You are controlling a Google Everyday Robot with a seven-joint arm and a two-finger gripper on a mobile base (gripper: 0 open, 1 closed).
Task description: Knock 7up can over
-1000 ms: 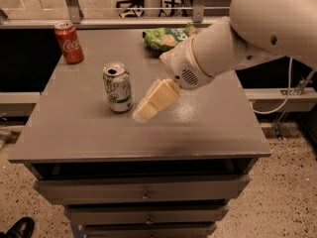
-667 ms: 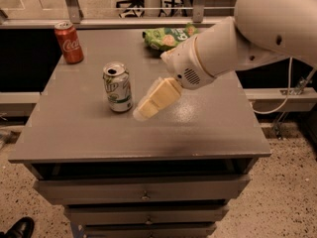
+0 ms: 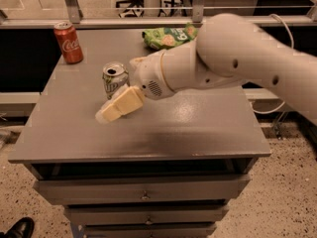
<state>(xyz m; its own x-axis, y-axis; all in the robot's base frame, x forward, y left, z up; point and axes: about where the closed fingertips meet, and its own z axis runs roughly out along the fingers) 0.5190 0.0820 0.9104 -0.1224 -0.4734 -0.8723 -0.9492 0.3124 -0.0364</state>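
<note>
The 7up can [image 3: 114,78], white and green with a silver top, stands upright on the grey table [image 3: 198,128], left of its middle. My gripper [image 3: 112,111], cream-coloured, reaches down and to the left from the white arm [image 3: 223,58]. It sits just in front of the can and covers the can's lower part. I cannot tell whether it touches the can.
A red Coca-Cola can [image 3: 68,42] stands at the table's back left corner. A green snack bag [image 3: 168,36] lies at the back, partly behind the arm. A railing runs behind the table. Drawers [image 3: 143,195] are below the tabletop.
The gripper has moved left, from the can's right side to in front of its lower part. The can still stands upright in the same place.
</note>
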